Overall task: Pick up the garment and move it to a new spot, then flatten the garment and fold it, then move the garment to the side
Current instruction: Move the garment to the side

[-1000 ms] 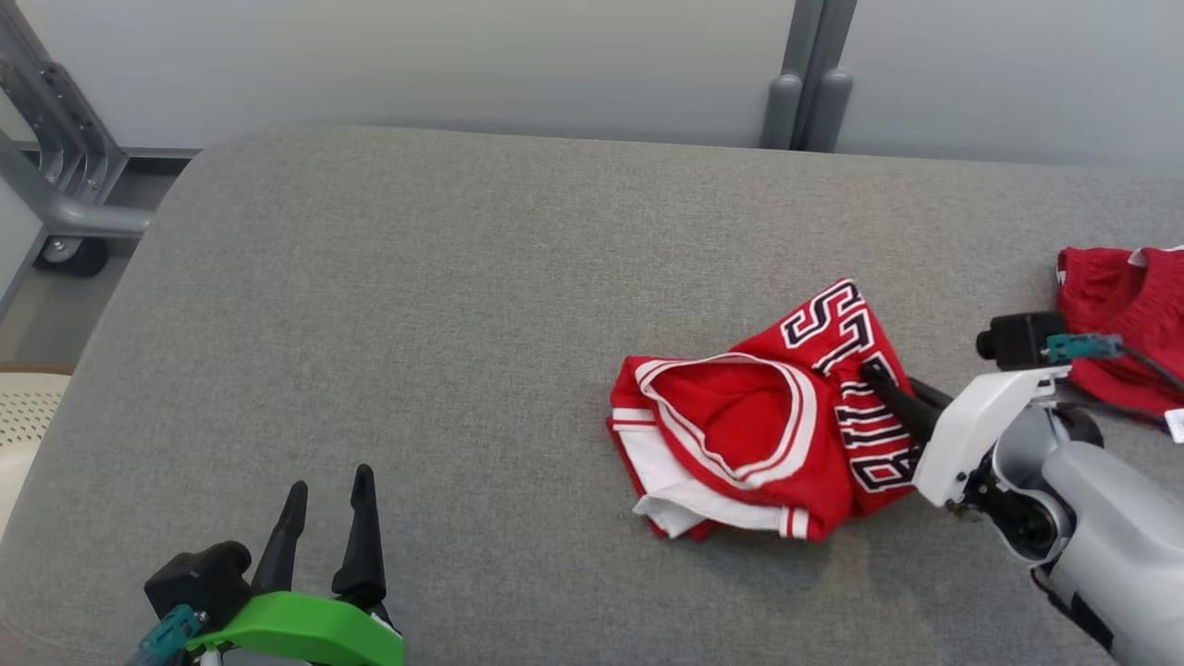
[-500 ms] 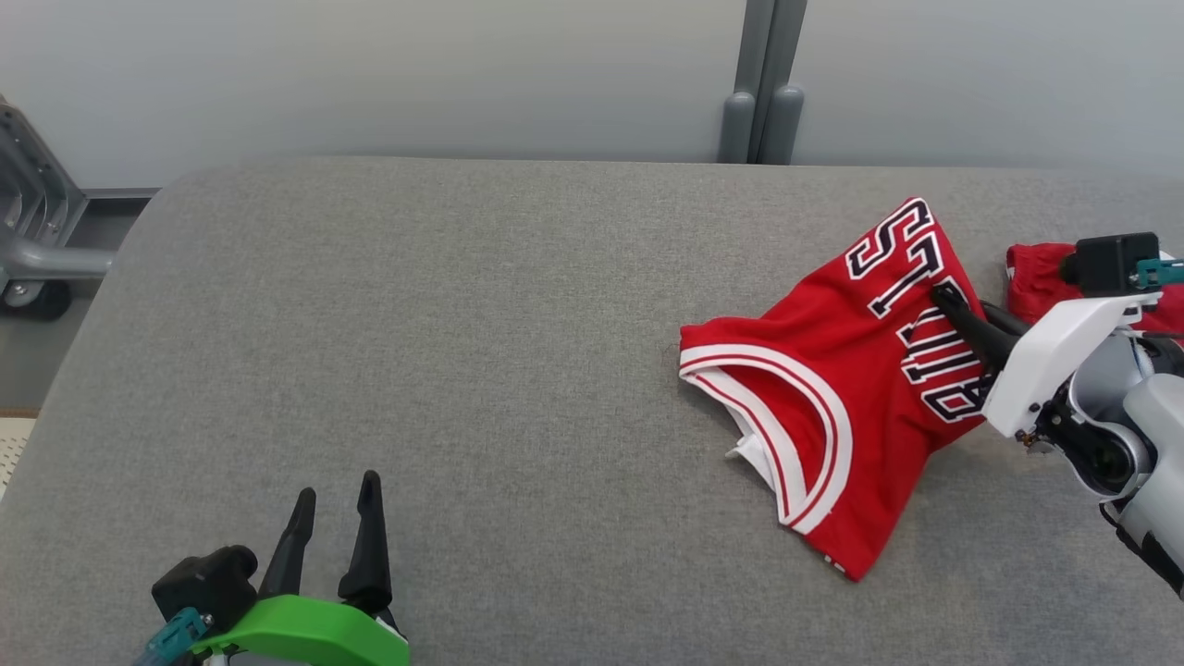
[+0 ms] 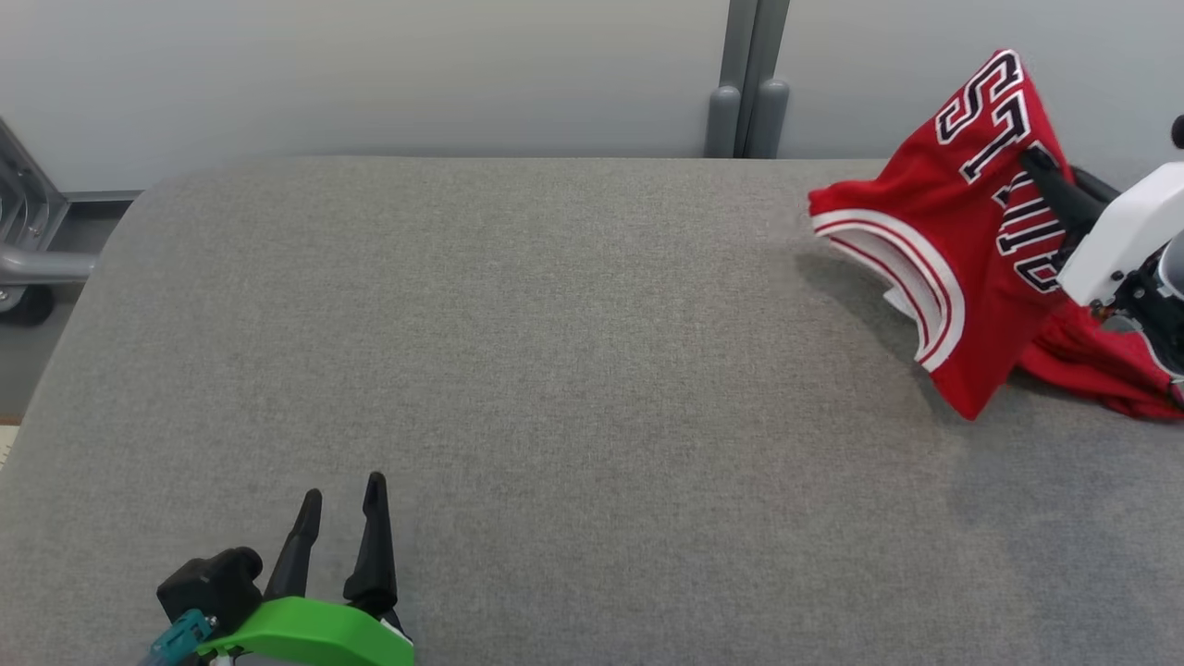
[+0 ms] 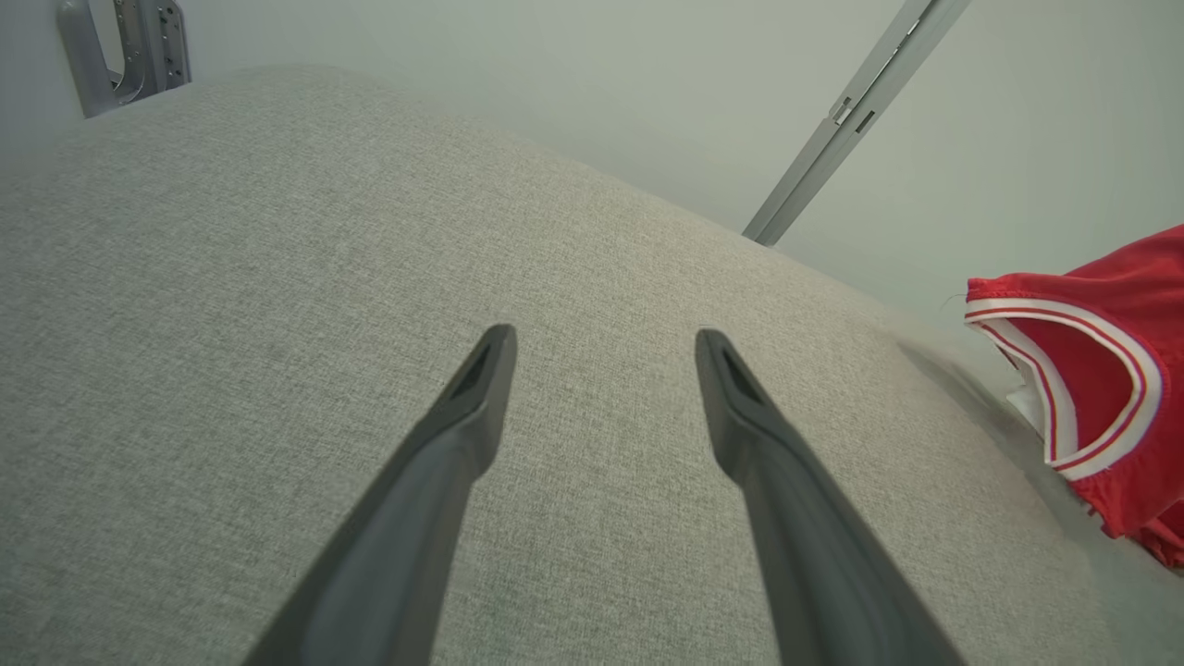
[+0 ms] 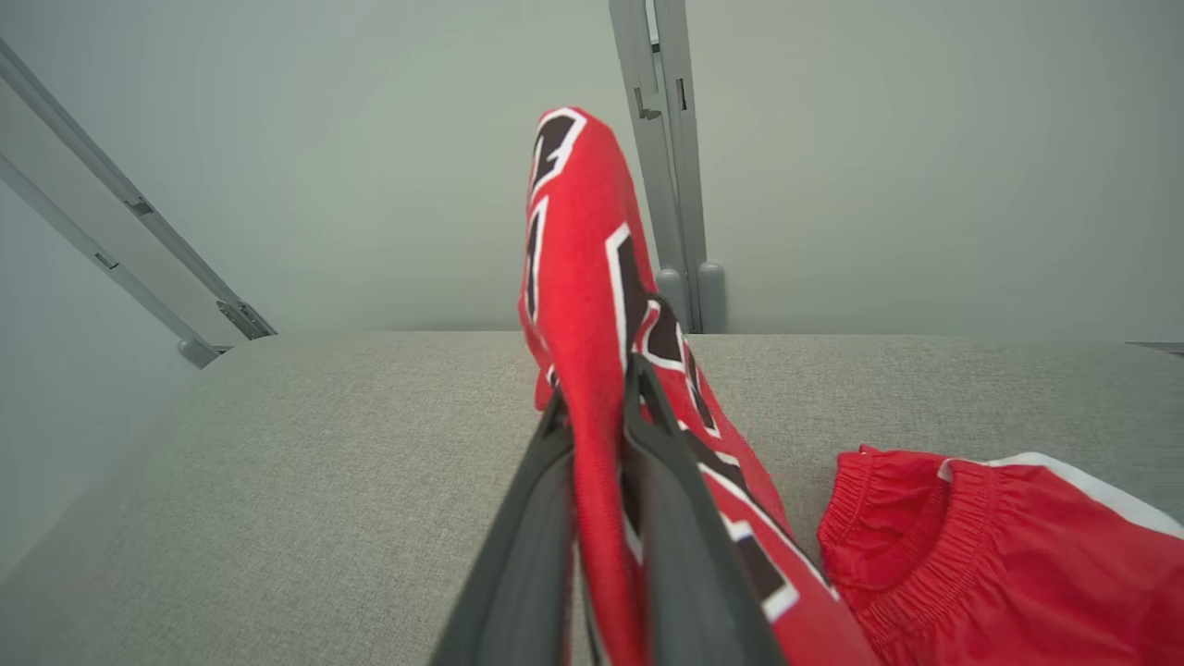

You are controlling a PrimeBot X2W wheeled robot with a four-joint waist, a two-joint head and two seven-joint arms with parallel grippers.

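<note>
The garment (image 3: 943,231) is a red jersey with white trim and black lettering, lifted off the grey padded table (image 3: 555,370) at the far right. My right gripper (image 3: 1041,171) is shut on its lettered part, and the cloth hangs down toward the table. In the right wrist view the two fingers pinch a fold of the garment (image 5: 592,324), my right gripper (image 5: 597,398) closed around it. My left gripper (image 3: 342,495) stands open over the table's near left, nothing between its fingers; the left wrist view shows the left gripper (image 4: 601,338) with jaws wide apart, the garment (image 4: 1101,370) at its right edge.
A second red piece with an elastic waistband (image 5: 999,555) lies on the table at the right, partly under the hanging jersey (image 3: 1101,370). A grey wall and upright post (image 3: 749,83) stand behind the table. A metal frame (image 3: 28,250) is at the far left.
My right gripper has carried the garment up and to the right, lifting it off the table so it hangs. The head view has shifted too. My left gripper stays open in place.
</note>
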